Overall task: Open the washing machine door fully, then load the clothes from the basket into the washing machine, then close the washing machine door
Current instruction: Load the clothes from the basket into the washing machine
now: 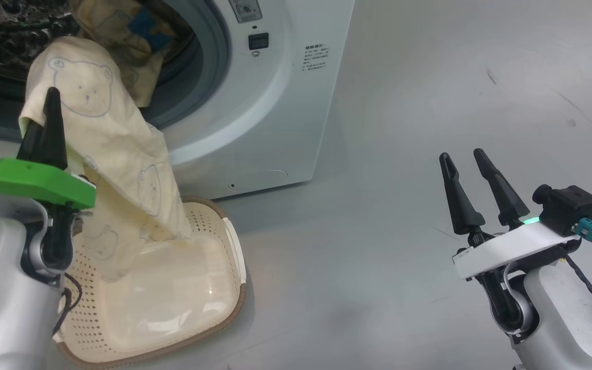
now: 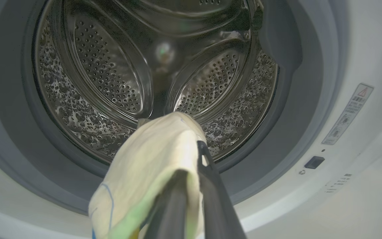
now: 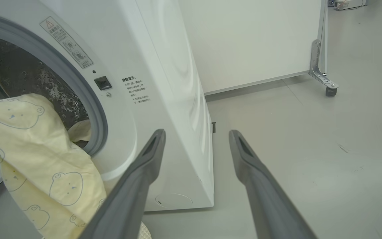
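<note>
Left pincer tight on yellow garment, tail down in basket.

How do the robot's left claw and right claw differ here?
The left claw is shut on a yellow bear-print garment; the right claw stands open, holding nothing. The left claw is raised at the washing machine opening; the right claw is off to the side over the floor. Both have two long dark fingers.

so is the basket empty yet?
Not quite empty. The basket floor is bare, but the lower end of the yellow garment held by the left gripper hangs down into it.
</note>
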